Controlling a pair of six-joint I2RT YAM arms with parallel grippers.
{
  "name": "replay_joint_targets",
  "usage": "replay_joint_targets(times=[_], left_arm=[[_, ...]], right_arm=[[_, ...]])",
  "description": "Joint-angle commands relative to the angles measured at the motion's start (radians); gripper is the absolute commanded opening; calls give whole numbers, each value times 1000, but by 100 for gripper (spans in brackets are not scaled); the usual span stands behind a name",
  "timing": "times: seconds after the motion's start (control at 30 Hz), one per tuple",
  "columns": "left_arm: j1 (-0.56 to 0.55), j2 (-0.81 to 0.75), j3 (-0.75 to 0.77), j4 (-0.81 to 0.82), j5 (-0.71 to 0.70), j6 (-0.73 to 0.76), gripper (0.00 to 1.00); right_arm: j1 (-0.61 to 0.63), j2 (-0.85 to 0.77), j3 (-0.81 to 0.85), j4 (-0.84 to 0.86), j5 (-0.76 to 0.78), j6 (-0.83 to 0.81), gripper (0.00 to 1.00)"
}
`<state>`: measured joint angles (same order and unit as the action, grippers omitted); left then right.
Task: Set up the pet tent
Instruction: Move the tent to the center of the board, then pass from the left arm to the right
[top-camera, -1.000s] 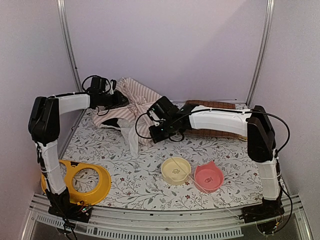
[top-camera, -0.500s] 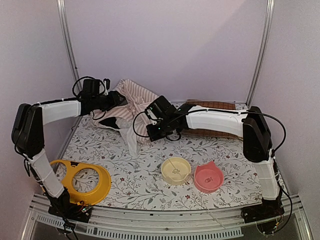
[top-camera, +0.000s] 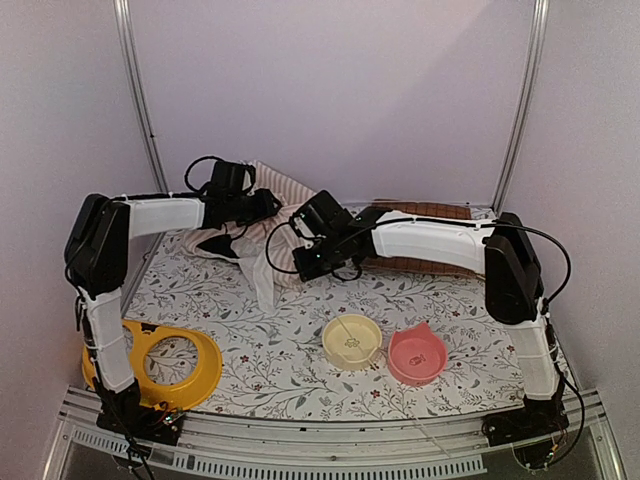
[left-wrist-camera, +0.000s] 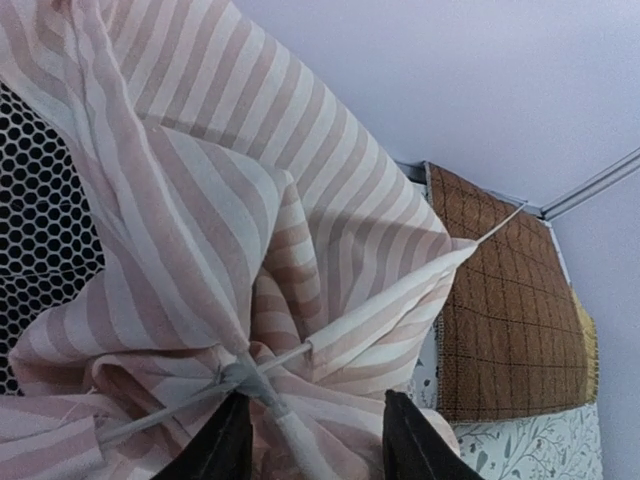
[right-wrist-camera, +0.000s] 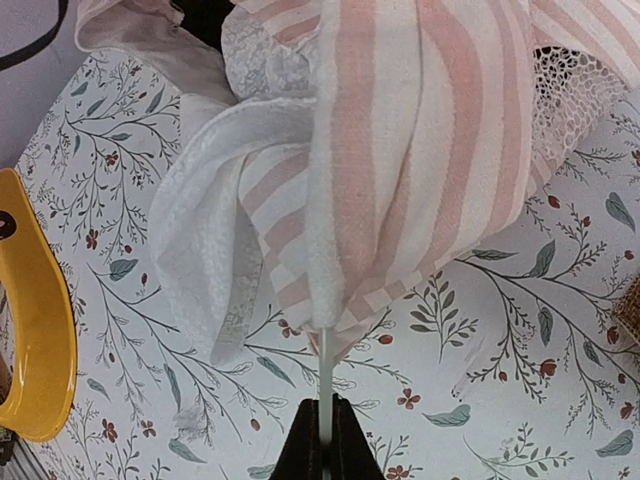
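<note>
Left arm (top-camera: 165, 212), right arm (top-camera: 430, 243): white-sleeved links, black joint housings, black fingers (left-wrist-camera: 215, 450), black cables (top-camera: 268, 252) at wrists.

In the top view much of the pet tent (top-camera: 288, 192) is hidden behind the two arms, and part of the brown mat (top-camera: 425, 211) is covered by the right arm. The left gripper (left-wrist-camera: 315, 445) is cut off by the bottom edge of its own view (only two dark finger ends are seen), and so is the right gripper (right-wrist-camera: 322, 445). One end of the thin pole (right-wrist-camera: 324, 365) is lost inside the striped cloth. The drawings in the cream bowl (top-camera: 352, 340) and pink bowl (top-camera: 417, 354) are too small to be made out.
</note>
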<state>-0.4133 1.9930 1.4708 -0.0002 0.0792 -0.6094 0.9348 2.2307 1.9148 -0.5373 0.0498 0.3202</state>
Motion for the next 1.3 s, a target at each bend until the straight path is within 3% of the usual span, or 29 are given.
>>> replay_joint_targets(times=[0.0, 0.17, 0.43, 0.63, 0.7, 0.8, 0.9, 0.97, 1.13, 1.27], left_arm=[[-18, 42, 58, -35, -71, -9, 40], [-67, 9, -50, 35, -30, -19, 29], [-159, -169, -360, 255, -2, -122, 28], [-212, -213, -475, 355, -14, -178, 25], [-222, -206, -480, 364, -6, -185, 18], [-228, -203, -479, 365, -28, -182, 0], [-223, -206, -456, 324, -56, -170, 0], [-214, -208, -437, 294, -65, -163, 0], [-191, -229, -421, 275, -73, -155, 0], [-178, -246, -423, 281, -75, -153, 0]], right_arm=[[-7, 18, 66, 73, 11, -25, 0], [-9, 36, 102, 70, 10, -34, 0], [-16, 55, 120, 86, 5, -44, 0], [-17, 62, 121, 97, 3, -46, 0], [-16, 62, 119, 101, -1, -47, 0], [-16, 58, 119, 101, -6, -48, 0], [-17, 43, 113, 91, -16, -57, 0], [-16, 21, 97, 85, -24, -64, 7], [-15, -91, -8, 84, -54, -71, 41], [-14, -199, -121, 77, -67, -72, 52]])
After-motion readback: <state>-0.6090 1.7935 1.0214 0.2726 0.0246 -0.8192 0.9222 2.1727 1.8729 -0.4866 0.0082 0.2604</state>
